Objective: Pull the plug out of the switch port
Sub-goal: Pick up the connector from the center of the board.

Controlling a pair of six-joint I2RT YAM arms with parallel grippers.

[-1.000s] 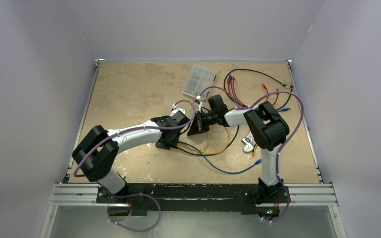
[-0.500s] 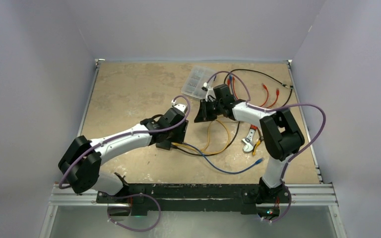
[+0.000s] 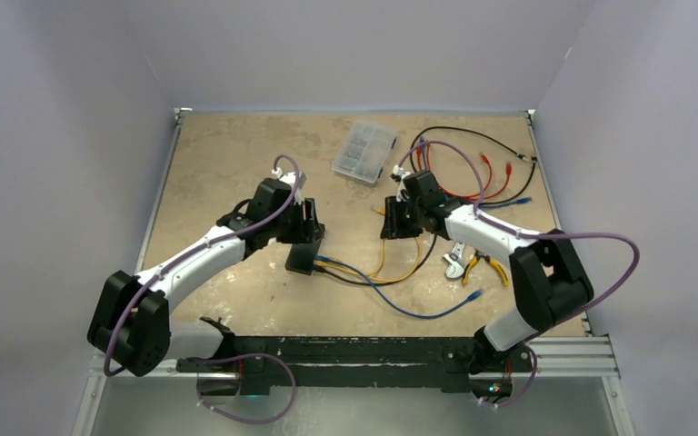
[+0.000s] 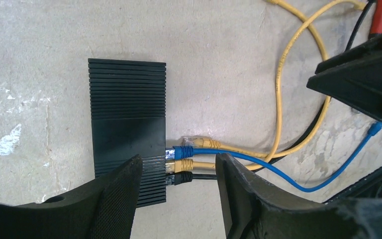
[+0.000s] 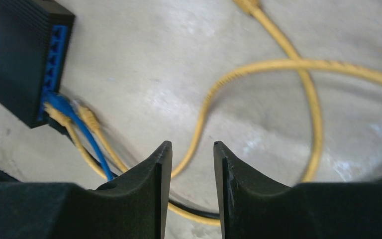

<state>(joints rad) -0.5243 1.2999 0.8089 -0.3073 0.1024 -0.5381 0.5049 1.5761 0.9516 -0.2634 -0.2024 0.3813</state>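
The switch (image 4: 128, 114) is partly hidden behind the left fingers (image 4: 114, 209) (its plugs (image 5: 59, 105) look blurred from the right wrist).

Switch (image 3: 302, 261) mid-tabletop (image 3: 227, 163); plugged cables (image 4: 184, 164) run right from it. Compartment case (image 3: 364, 152) behind. Wrench (image 3: 454, 265) right; loose cables (image 3: 486, 173) far right.

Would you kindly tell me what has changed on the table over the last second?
Both arms have lifted. The left gripper moved up and now hangs open over the switch. The right gripper retreated rightward, open and empty. The switch stayed put, its blue cable still plugged in.
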